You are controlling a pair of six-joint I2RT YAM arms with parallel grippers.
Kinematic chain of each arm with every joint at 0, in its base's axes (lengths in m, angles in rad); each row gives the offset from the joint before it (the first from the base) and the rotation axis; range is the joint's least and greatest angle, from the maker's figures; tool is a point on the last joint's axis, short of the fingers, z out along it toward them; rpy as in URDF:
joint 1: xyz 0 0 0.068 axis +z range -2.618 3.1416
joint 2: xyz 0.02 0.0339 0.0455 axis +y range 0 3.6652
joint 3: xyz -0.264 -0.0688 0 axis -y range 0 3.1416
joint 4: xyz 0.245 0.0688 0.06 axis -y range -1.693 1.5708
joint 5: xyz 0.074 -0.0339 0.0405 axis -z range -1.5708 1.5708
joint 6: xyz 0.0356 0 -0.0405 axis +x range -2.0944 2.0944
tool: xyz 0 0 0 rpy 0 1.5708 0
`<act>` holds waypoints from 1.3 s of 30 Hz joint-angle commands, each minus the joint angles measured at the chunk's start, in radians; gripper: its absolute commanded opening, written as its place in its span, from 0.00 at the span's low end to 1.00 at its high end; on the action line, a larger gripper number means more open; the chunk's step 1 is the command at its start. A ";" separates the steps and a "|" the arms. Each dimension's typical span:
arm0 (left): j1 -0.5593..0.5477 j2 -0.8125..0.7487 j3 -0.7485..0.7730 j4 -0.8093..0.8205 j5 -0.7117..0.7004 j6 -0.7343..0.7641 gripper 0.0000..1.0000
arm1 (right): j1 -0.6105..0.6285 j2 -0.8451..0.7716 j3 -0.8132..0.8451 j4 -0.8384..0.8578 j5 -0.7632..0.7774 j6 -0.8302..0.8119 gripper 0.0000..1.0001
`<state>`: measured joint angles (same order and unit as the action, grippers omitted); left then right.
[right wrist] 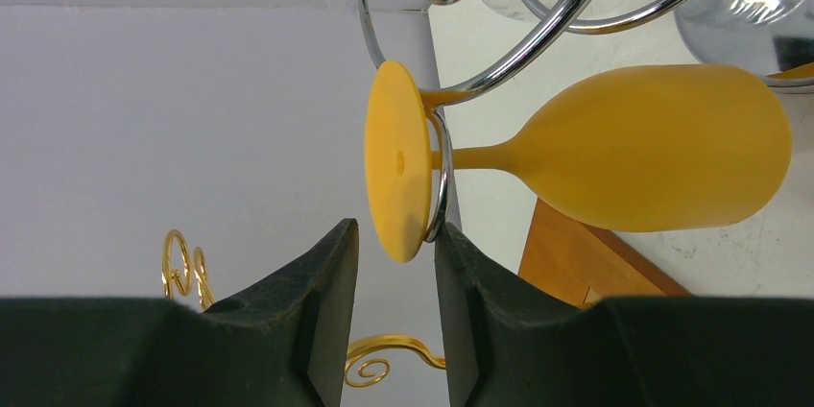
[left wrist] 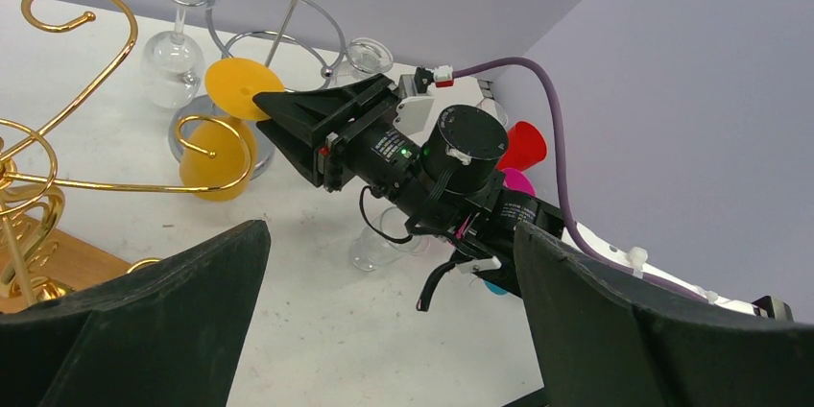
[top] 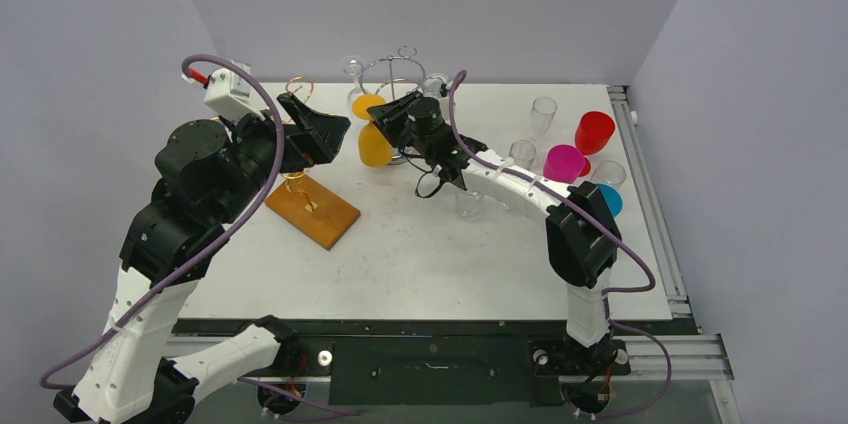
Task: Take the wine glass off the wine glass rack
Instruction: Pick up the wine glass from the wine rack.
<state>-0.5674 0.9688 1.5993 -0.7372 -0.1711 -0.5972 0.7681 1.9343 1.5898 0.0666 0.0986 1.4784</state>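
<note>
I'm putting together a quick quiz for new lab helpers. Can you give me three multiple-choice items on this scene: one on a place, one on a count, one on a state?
1. Where is the yellow wine glass?
A. hanging upside down from the silver rack
B. lying in a box
C. on the floor

2. How many coloured cups stand on the right side of the table?
A. one
B. three
C. six

3. How is the left pincer?
A. wide open, empty
B. shut on a spoon
C. shut tight, empty

Answers:
1 A, its foot is hooked over the rack's wire.
2 B, there is a red cup, a pink cup and a blue cup.
3 A, its fingers stand far apart with nothing held.
</note>
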 commanded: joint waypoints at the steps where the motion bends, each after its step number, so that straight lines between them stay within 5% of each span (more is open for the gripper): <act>1: 0.007 -0.011 0.001 0.043 0.005 0.011 0.96 | 0.015 0.002 -0.001 0.094 -0.012 0.018 0.32; 23: 0.008 -0.022 -0.006 0.041 0.006 0.005 0.96 | 0.019 0.013 -0.012 0.118 -0.011 0.052 0.22; 39: 0.008 -0.029 -0.001 0.038 0.007 0.002 0.96 | 0.004 0.020 0.008 0.106 -0.024 0.048 0.05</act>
<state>-0.5655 0.9501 1.5929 -0.7368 -0.1711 -0.5976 0.7788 1.9411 1.5723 0.1261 0.0788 1.5307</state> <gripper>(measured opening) 0.964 0.070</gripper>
